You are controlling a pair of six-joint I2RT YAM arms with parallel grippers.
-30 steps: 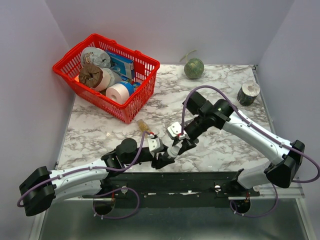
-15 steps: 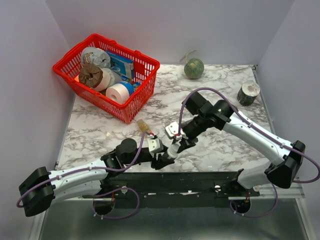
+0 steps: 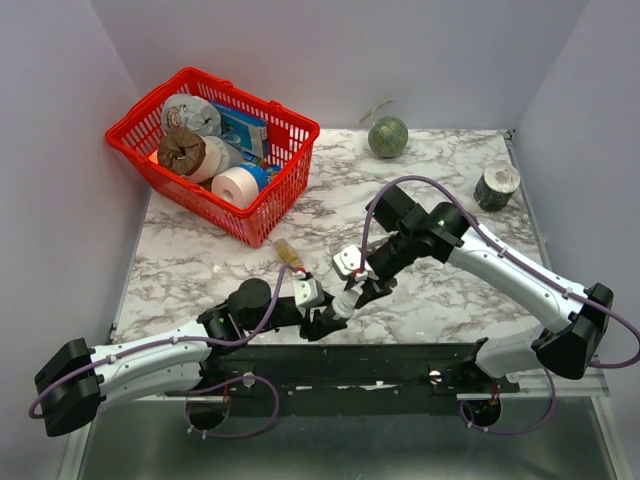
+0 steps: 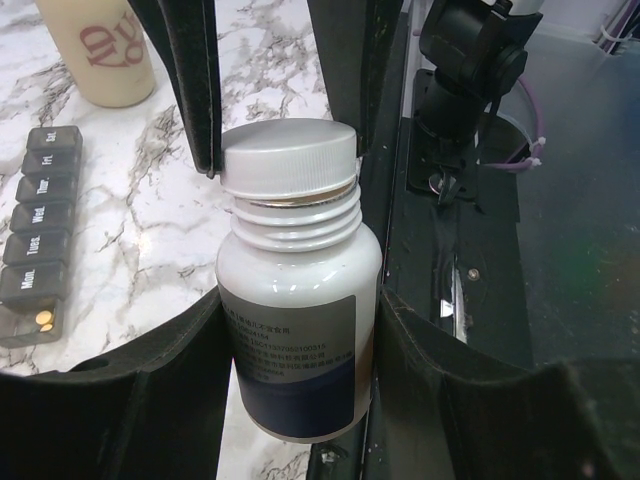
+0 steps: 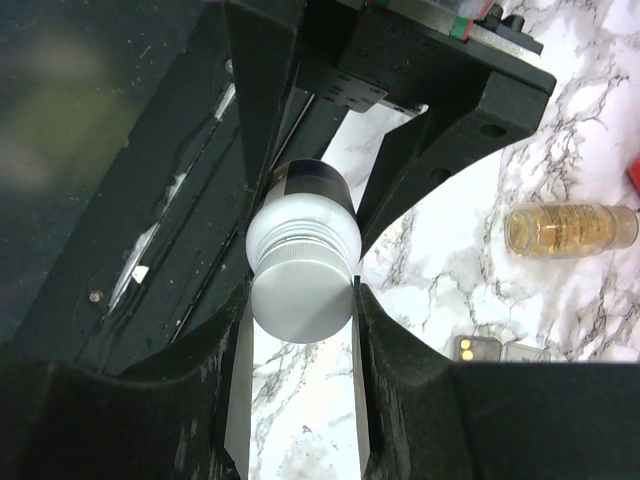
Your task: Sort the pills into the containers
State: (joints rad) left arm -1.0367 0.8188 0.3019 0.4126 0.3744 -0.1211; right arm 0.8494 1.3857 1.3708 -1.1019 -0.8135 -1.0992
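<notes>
Since a screw cap won't budge unless something stops the body from spinning, both arms are on the one white bottle [image 4: 298, 340] right now. The left gripper [image 4: 305, 300] is clenched round the labelled body, and the right gripper [image 5: 300, 320] is pinched tight on the cap [image 5: 303, 295] from the opposite end. So it looks like a two-handed twist-off, held up over the near edge of the tabletop [image 3: 440, 170], about the middle. Threads show under the cap in the left wrist view, so I'd guess it's partly unscrewed, can't be sure though. The pill organizer [image 4: 35, 230] lies flat just beside them near that edge. Its day lids are down, apart maybe from the end compartment, where a couple of yellow bits show. The pills [image 5: 545, 228] themselves sit in a clear vial [image 5: 595, 228] lying on its side further in, just off the near corner of the red basket [image 3: 180, 188], nobody touching it. My read: sorting has barely begun, and if either grip slips the bottle could go off the edge.
</notes>
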